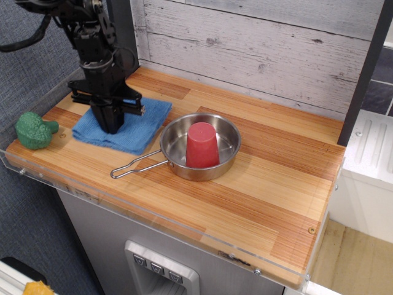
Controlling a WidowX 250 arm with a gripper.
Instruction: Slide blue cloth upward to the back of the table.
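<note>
The blue cloth lies flat on the wood plank table at the left, just left of the steel pan. My black gripper points straight down and presses on the middle of the cloth. Its fingers look drawn together on the fabric, though their tips are dark and hard to make out. The cloth's far edge lies behind the table's middle depth, a little short of the back wall.
A steel pan holds an upside-down red cup, and its wire handle points toward the front left. A green broccoli toy sits at the left edge. A whitewashed plank wall closes the back. A clear acrylic rim edges the table.
</note>
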